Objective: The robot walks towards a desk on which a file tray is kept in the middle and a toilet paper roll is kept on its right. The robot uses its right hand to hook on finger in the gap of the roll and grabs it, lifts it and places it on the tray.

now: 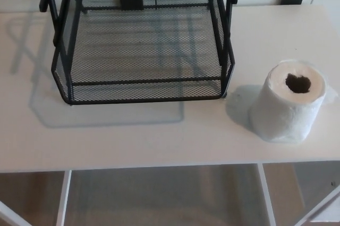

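- Neither of my hands shows in the head view — so how their fingers stand is nothing I can report.
- The toilet paper roll stands upright on the white desk, on my right side, its dark core hole facing up toward me.
- The roll sits close to the desk's front edge and near its right end; a loose flap of paper shows at its right side.
- The black mesh file tray sits in the middle of the desk, its open front toward me — the bottom shelf holds nothing that I can see.
- Roll and tray are apart: a strip of bare desk lies between the tray's front right corner and the roll.
- The tray's upper frame runs out of the top of the picture.
- Beneath the front edge I see the desk's white legs and the floor.
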You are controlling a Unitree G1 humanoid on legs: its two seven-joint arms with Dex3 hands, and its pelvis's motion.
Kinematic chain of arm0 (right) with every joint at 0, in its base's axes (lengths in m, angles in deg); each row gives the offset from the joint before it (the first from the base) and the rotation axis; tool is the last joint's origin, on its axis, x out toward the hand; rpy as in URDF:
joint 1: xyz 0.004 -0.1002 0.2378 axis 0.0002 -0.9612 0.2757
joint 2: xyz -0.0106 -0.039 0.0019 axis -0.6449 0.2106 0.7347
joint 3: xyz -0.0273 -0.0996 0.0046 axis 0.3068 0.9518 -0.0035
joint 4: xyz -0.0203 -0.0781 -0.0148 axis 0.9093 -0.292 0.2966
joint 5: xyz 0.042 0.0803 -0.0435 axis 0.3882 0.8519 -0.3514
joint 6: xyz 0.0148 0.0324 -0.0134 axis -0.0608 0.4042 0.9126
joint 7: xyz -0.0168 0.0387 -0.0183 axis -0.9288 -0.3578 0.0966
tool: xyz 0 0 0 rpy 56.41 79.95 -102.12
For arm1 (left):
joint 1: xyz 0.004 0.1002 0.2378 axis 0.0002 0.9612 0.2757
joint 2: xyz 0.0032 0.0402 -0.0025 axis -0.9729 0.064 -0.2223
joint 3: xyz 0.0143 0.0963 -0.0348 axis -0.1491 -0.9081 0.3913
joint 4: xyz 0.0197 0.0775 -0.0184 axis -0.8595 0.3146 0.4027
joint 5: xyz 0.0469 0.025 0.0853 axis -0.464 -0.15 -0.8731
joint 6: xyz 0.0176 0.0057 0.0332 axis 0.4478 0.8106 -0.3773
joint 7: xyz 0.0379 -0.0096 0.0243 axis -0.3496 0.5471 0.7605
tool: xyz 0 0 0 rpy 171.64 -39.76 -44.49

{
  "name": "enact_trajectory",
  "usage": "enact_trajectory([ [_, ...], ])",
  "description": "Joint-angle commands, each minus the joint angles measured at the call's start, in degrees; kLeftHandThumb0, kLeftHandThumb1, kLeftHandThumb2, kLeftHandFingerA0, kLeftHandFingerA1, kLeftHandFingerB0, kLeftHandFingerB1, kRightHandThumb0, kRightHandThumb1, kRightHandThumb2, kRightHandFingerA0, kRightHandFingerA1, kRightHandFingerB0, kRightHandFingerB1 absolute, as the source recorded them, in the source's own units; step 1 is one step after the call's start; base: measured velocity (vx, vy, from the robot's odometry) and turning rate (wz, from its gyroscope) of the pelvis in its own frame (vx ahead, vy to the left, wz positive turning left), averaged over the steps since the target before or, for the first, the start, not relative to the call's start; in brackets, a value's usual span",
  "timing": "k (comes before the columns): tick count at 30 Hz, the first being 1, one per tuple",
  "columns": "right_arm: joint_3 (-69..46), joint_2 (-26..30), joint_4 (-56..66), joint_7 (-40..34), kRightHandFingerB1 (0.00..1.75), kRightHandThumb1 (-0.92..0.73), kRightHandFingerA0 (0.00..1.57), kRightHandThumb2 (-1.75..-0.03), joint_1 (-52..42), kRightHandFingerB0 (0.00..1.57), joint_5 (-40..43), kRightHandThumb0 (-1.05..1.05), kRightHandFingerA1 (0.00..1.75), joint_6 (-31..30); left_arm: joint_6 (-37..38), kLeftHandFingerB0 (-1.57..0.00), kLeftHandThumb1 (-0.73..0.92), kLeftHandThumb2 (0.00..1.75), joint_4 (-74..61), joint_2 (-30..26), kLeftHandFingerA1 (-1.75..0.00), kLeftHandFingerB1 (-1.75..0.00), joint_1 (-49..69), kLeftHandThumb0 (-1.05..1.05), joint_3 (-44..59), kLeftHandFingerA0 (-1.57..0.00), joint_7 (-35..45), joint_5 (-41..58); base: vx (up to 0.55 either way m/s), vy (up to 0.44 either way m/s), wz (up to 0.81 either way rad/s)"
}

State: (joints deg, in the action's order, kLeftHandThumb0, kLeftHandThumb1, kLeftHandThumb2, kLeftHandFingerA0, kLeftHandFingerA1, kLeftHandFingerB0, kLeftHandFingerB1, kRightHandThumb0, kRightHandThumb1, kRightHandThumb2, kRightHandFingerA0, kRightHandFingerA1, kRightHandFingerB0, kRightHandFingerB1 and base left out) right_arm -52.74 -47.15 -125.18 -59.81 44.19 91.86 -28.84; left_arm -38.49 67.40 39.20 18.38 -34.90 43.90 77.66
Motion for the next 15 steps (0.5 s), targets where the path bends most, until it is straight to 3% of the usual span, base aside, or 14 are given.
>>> enact_trajectory([
  [1, -6.29, 9.27, 23.19, 3.68, 0.48, -0.54, 0.24, -0.91, 8.56, 0.00, 8.52, -0.84, 0.68, -1.75, 7.81, -0.27, 0.85, 0.65, 4.48, -3.23, -0.55, -0.40, -3.17, -0.62, 7.19, -0.44, 2.62, 6.25, 0.00, 0.000, 0.00],
  [2, -6.19, 9.22, 23.91, 3.61, 0.48, -0.54, 0.24, -0.91, 9.23, 0.00, 8.18, -0.84, 0.68, -1.97, 8.25, -0.27, 0.85, 0.65, 5.33, -3.15, -0.55, -0.40, -3.44, -0.62, 7.34, -0.44, 2.68, 6.04, 0.00, 0.000, 0.00],
  [3, -6.17, 8.93, 25.41, 3.43, 0.41, -0.68, 0.22, -0.62, 9.69, 0.00, 8.22, -0.80, 0.66, -2.28, 8.38, -0.26, 0.86, 0.65, 4.78, -2.82, -0.56, -0.41, -3.23, -0.60, 7.29, -0.48, 2.33, 5.86, 0.00, 0.000, 0.00],
  [5, -5.72, 9.03, 27.73, 3.17, 0.34, -0.69, 0.20, -0.64, 10.62, 0.00, 7.45, -0.77, 0.60, -3.90, 8.29, -0.25, 0.86, 0.65, 3.53, -2.39, -0.59, -0.44, -2.74, -0.61, 7.70, -0.49, 2.95, 6.14, 0.00, 0.000, 0.00],
  [6, -5.54, 9.15, 29.40, 3.47, 0.40, -0.55, 0.17, -0.91, 11.13, 0.00, 7.48, -0.78, 0.59, -5.01, 7.66, -0.26, 0.86, 0.65, 2.67, -2.23, -0.58, -0.43, -2.48, -0.60, 7.85, -0.47, 3.30, 6.23, 0.00, 0.000, 0.00],
  [7, -4.69, 9.46, 31.48, 3.35, 0.22, -0.70, 0.18, -0.62, 12.53, 0.00, 7.15, -0.69, 0.48, -6.45, 7.56, -0.27, 0.85, 0.65, 2.53, -2.07, -0.58, -0.44, -2.14, -0.62, 7.73, -0.45, 3.54, 6.02, 0.00, 0.000, 0.00],
  [9, -3.53, 9.22, 35.41, 3.36, 0.09, -0.72, 0.16, -0.61, 13.99, 0.00, 6.89, -0.59, 0.47, -7.95, 7.67, -0.24, 0.80, 0.65, 3.70, -1.85, -0.57, -0.44, -2.34, -0.64, 7.73, -0.39, 3.20, 5.51, 0.00, 0.000, 0.00],
  [10, -2.72, 9.32, 37.18, 4.01, 0.05, -0.51, 0.13, -0.82, 14.69, 0.00, 6.75, -0.72, 0.52, -8.58, 7.53, -0.25, 0.80, 0.65, 4.71, -1.82, -0.57, -0.44, -2.80, -0.64, 7.68, -0.40, 2.61, 5.14, 0.00, 0.000, 0.00],
  [12, -0.52, 10.23, 41.13, 5.31, 0.08, -0.45, 0.14, -0.80, 15.88, 0.00, 5.78, -0.63, 0.51, -11.55, 8.02, -0.28, 0.82, 0.65, 6.52, -1.71, -0.56, -0.44, -3.32, -0.61, 7.50, -0.47, 1.25, 4.31, 0.00, 0.000, 0.00],
  [14, 0.58, 10.67, 43.30, 6.49, 0.08, -0.45, 0.14, -0.80, 16.34, 0.00, 5.39, -0.63, 0.51, -13.02, 8.32, -0.28, 0.82, 0.65, 7.19, -1.68, -0.56, -0.44, -3.44, -0.61, 7.43, -0.47, 0.57, 3.79, 0.00, 0.000, 0.00],
  [15, 1.49, 11.34, 45.57, 7.81, 0.07, -0.69, 0.18, -0.60, 16.22, 0.00, 5.56, -0.50, 0.43, -15.00, 8.49, -0.26, 0.82, 0.65, 7.15, -1.70, -0.57, -0.44, -3.21, -0.61, 7.60, -0.46, 0.80, 3.85, 0.00, 0.000, 0.00],
])
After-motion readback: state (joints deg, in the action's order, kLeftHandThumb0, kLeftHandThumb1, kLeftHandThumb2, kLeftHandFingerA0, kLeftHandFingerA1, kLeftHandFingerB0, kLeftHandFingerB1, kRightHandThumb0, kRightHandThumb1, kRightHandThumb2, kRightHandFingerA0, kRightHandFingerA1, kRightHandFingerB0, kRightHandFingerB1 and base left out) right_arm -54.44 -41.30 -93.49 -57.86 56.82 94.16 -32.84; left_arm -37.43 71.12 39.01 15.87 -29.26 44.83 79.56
